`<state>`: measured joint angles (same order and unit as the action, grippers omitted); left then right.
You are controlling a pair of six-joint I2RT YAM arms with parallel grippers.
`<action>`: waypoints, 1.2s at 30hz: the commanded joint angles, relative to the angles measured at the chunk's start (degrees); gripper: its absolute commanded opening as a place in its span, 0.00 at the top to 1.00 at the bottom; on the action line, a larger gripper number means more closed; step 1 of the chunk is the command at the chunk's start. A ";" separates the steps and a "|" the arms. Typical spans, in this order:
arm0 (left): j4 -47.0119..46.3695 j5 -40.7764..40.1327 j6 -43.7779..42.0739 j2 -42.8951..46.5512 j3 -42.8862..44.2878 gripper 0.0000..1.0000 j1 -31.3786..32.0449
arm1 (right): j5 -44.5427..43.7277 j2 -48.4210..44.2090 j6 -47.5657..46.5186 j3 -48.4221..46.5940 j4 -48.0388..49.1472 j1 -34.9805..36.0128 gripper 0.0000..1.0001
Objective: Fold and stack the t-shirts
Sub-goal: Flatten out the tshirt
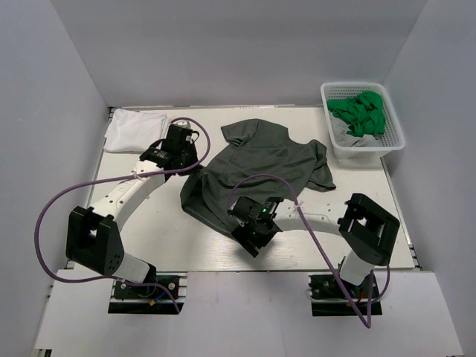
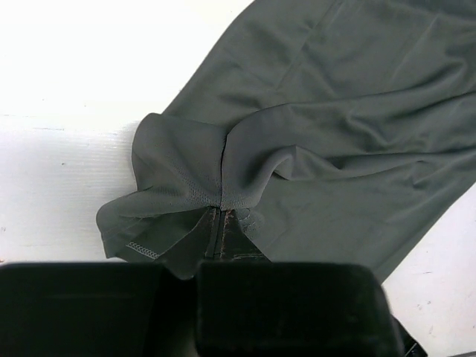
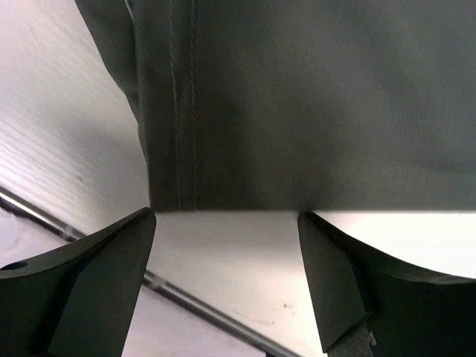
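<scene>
Your right claw (image 3: 227,222) stands spread, with the side edge of the olive-grey t-shirt (image 3: 312,104) lying crosswise just ahead of its tips. Your left claw (image 2: 222,247) pinches that shirt's edge.

The dark olive-grey t-shirt (image 1: 260,160) lies spread but rumpled across the middle of the table (image 1: 186,245). Its round neck points toward the far edge and its hem toward the near edge, with one short sleeve out to the right. Its left side is gathered into a bunched pinch. The plain white t-shirt (image 1: 135,130) lies flat in the far left corner, apart from it.
</scene>
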<state>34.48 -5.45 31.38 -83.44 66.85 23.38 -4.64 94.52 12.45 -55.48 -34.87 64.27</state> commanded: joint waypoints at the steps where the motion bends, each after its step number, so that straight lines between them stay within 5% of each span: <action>1: -1.34 0.62 0.53 2.40 -0.58 1.00 0.09 | -2.12 1.36 0.29 -2.07 3.15 0.94 0.17; 10: -1.34 0.62 0.53 2.93 -1.72 1.00 0.09 | -5.72 0.05 5.13 -2.61 4.20 2.00 0.28; 14: -1.34 1.14 0.53 2.93 -1.72 1.00 0.09 | -5.37 -0.65 5.65 -2.96 4.12 1.91 0.70; 16: -1.87 1.15 0.53 2.93 -1.72 1.00 0.09 | -5.64 -1.18 5.83 -3.22 3.41 2.00 0.70; 21: -2.40 2.20 0.53 2.93 -2.25 1.00 0.09 | -6.69 -3.20 6.80 -4.01 0.96 1.91 0.95; 36: -0.48 -3.06 1.06 1.27 0.56 1.00 0.09 | -15.30 4.17 2.94 -23.70 -10.04 -0.02 0.87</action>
<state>32.77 -5.21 32.05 -83.46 65.10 23.38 -16.03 95.70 17.72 -75.72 -42.24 65.12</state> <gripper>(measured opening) 0.024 0.128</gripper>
